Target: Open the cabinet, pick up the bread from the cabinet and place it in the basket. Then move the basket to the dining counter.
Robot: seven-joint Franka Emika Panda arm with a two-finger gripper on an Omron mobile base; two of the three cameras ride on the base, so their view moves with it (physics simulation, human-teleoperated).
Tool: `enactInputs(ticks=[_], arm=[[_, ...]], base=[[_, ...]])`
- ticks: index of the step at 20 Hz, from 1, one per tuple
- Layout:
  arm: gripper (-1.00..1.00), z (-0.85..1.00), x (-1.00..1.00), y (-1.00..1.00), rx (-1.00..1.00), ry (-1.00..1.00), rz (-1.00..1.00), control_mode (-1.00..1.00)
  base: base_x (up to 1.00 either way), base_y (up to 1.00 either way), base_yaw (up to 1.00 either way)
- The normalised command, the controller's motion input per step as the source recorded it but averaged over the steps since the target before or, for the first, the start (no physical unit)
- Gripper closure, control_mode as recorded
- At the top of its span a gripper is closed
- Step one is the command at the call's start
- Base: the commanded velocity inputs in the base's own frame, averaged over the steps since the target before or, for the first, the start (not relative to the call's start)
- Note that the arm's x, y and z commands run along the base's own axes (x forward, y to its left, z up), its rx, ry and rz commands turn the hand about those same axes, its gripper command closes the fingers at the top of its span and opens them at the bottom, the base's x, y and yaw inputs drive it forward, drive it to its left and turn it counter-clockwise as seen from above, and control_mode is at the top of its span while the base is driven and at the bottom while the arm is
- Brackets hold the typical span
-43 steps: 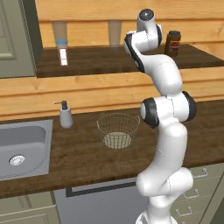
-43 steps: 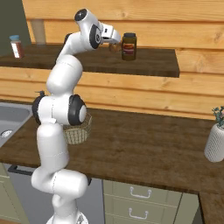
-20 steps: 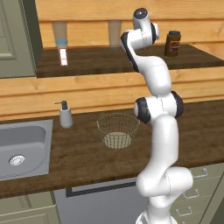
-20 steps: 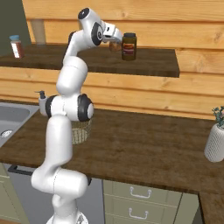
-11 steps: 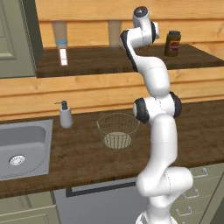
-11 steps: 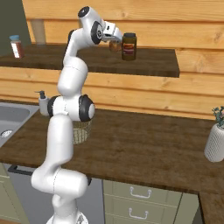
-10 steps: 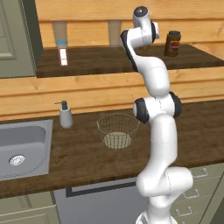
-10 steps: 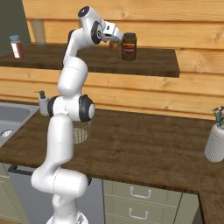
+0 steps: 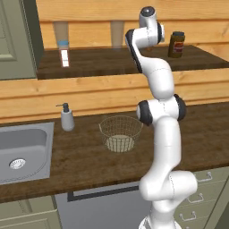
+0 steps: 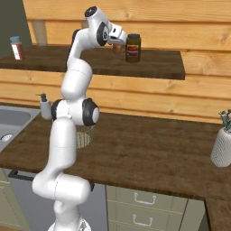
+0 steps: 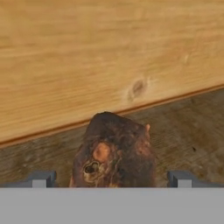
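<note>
The bread [image 11: 114, 151], a dark-brown lump, lies on the cabinet's dark wood floor [image 11: 192, 131] against the pale wood back wall. My gripper [image 11: 111, 179] is open, one fingertip on each side of the bread and neither touching it. From the right base view the gripper [image 10: 118, 44] is high up inside the open cabinet, just left of a dark jar [image 10: 132, 47]. The wire basket [image 9: 120, 133] stands empty on the worktop below, beside the arm's elbow, and also shows behind the arm as the basket [image 10: 84, 136]. The dining counter is out of view.
A dark labelled jar [image 9: 177, 44] stands on the cabinet floor right of the hand. A red-labelled bottle [image 9: 65, 56] stands at its left end. On the worktop are a soap dispenser [image 9: 67, 120], a steel sink [image 9: 20, 147] and a white vase [image 10: 222, 146].
The arm has straightened and its elbow has risen, bringing the hand a little closer to the bread. The fingers have stayed open. Over the last half second the hand moved slightly to the right.
</note>
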Motion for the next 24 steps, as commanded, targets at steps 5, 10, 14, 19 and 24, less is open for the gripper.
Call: enactInputs(ticks=[5,10,14,19,24], arm=[[-1.00,-0.08,0.00,0.00,0.02,0.00,0.00,-1.00],[1.00,-0.13,0.00,0.00,0.03,0.00,0.00,-1.00],[1.00,-0.19,0.00,0.00,0.05,0.00,0.00,-1.00],[1.00,-0.09,-0.05,0.00,0.03,0.00,0.00,-1.00],[1.00,-0.27,-0.52,0.00,0.03,-0.03,0.01,-1.00]], base=[[0.00,0.00,0.00],[0.00,0.00,0.00],[0.00,0.00,0.00],[0.00,0.00,0.00],[0.00,0.00,0.00]])
